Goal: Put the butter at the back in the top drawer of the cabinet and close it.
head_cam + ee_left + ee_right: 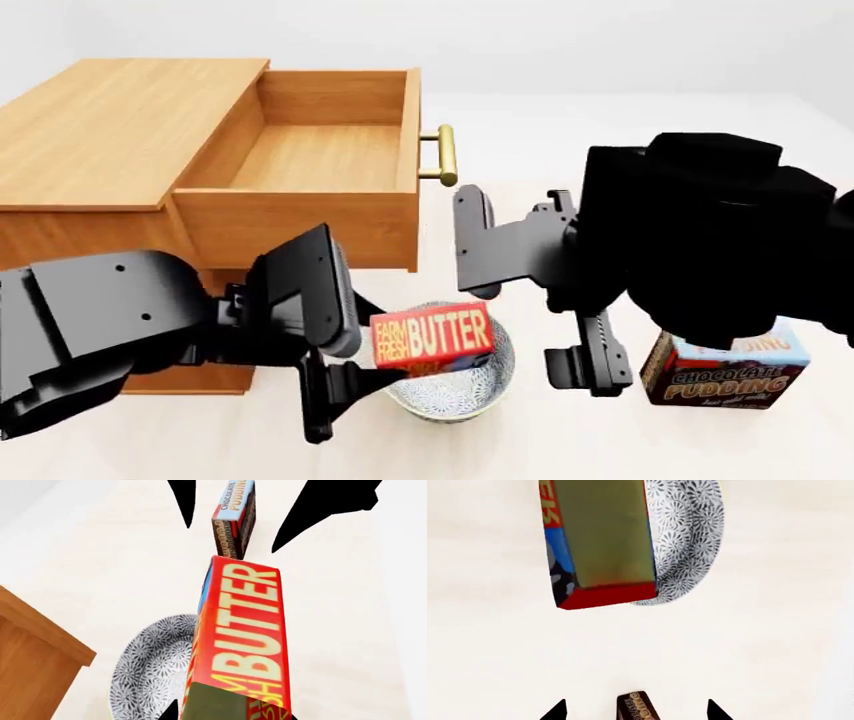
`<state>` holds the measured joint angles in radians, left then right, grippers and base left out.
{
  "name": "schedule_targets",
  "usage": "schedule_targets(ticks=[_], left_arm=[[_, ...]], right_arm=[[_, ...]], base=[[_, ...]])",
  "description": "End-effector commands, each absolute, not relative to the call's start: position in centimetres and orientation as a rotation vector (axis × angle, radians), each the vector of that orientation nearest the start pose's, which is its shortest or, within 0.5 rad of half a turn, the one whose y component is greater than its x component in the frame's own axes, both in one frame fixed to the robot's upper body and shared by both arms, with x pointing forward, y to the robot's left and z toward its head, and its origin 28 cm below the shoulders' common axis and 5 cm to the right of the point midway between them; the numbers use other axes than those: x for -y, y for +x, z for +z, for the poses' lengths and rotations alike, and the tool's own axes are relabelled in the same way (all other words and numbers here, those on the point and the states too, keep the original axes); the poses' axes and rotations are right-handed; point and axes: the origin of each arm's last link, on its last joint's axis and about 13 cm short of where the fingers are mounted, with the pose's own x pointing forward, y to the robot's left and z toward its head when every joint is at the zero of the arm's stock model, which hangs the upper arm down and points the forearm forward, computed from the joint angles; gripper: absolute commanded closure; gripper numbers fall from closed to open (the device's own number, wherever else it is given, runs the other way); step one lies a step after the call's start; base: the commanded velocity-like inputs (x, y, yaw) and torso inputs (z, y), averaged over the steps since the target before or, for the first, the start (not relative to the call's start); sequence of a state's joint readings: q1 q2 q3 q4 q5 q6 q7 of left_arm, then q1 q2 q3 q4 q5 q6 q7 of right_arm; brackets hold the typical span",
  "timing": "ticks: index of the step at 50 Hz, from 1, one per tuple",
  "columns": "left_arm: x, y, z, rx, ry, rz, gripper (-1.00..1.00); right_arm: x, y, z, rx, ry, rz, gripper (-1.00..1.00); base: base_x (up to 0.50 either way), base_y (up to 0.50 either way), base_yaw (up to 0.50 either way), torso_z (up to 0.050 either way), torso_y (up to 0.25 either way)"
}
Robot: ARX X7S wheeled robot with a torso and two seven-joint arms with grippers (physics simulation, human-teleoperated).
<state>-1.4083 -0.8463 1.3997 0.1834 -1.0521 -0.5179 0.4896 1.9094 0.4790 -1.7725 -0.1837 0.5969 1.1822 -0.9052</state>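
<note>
One wooden cabinet (pixel 127 130) stands at left, its top drawer (pixel 314 160) pulled open. The left gripper (pixel 358 350) pinches one butter (pixel 434 337) carton above one speckled bowl (pixel 447 400). The right gripper (pixel 534 300) hangs spread and seemingly empty beside one chocolate pudding box (pixel 727 372).

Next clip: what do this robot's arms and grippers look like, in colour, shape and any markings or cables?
Both arms are matte black with chunky, boxy housings. The left arm shows small round screw holes on its casing. The left gripper and right gripper have flat, plate-like black fingers on a bracket. No cables, labels or coloured markings are visible.
</note>
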Motion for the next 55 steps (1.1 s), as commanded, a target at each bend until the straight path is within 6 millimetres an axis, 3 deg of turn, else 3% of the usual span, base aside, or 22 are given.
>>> schedule_targets(ticks=[1, 10, 17, 26, 31, 40, 47, 55], left_arm=[[-26.6, 28.5, 24.1, -0.319, 0.471, -1.118, 1.00], [-27.8, 26.3, 25.9, -0.257, 0.400, -0.983, 1.00], [-28.2, 25.0, 27.1, -0.204, 0.326, -0.877, 1.00], [-28.0, 24.6, 29.3, -0.120, 0.223, -0.758, 1.00], [-27.5, 25.4, 30.7, -0.089, 0.158, -0.668, 1.00], [-26.5, 28.2, 34.4, -0.078, 0.103, -0.551, 1.00], [-25.5, 31.3, 37.4, -0.103, 0.104, -0.478, 1.00], [-24.2, 34.7, 39.4, -0.144, 0.119, -0.409, 1.00]], right_arm=[[11.7, 33.1, 30.1, -0.827, -1.167, 0.776, -1.00], [12.8, 33.4, 28.4, -0.610, -0.914, 0.471, -1.00], [12.9, 32.6, 25.7, -0.451, -0.716, 0.238, -1.00], [12.9, 30.1, 21.9, -0.188, -0.434, 0.093, -1.00], [12.7, 28.1, 19.6, -0.024, -0.338, -0.039, -1.00], [12.6, 26.7, 16.7, 0.116, -0.182, -0.119, -1.00], [12.6, 26.6, 16.6, 0.181, -0.137, -0.144, -1.00], [12.5, 26.9, 16.7, 0.255, -0.116, -0.171, -1.00]], base=[[0.00, 0.00, 0.00, 0.000, 0.010], [0.00, 0.00, 0.00, 0.000, 0.001], [0.00, 0.00, 0.00, 0.000, 0.000], [0.00, 0.00, 0.00, 0.001, 0.001], [0.00, 0.00, 0.00, 0.000, 0.002], [0.00, 0.00, 0.00, 0.000, 0.001], [0.00, 0.00, 0.00, 0.001, 0.002], [0.00, 0.00, 0.00, 0.000, 0.001]])
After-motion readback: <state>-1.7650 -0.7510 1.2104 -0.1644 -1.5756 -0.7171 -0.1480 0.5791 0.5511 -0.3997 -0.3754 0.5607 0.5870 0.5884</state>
